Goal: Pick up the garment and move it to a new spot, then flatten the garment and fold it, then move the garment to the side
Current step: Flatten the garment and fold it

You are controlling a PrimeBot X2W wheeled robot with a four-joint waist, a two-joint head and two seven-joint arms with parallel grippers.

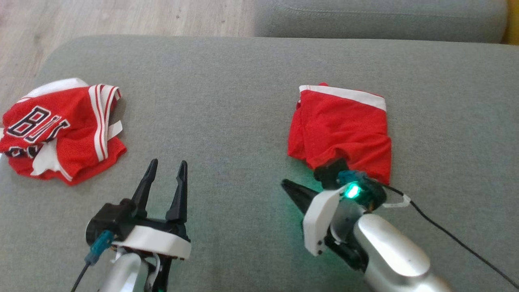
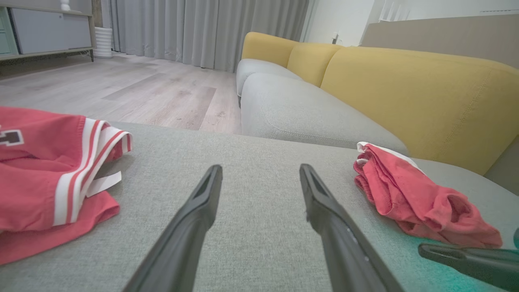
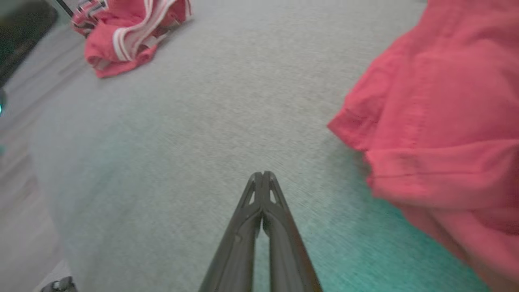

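Note:
A red garment (image 1: 340, 129) with a white waistband lies folded on the grey cushion (image 1: 227, 101), right of centre; it also lies at the right in the left wrist view (image 2: 421, 207) and the right wrist view (image 3: 438, 121). A second red garment, a crumpled jersey (image 1: 61, 129) with white stripes and black lettering, lies at the far left (image 2: 44, 182) (image 3: 125, 36). My right gripper (image 1: 284, 184) is shut with nothing between its fingers (image 3: 262, 175), pointing left just off the folded garment's near edge. My left gripper (image 1: 167, 165) stands open over bare cushion (image 2: 260, 172) between the two garments.
A sofa with a grey seat (image 2: 308, 117) and yellow back (image 2: 405, 93) lies beyond the cushion's far edge. Wooden floor (image 1: 101, 20) runs past the far left edge. A black cable (image 1: 446, 231) trails from my right wrist across the cushion.

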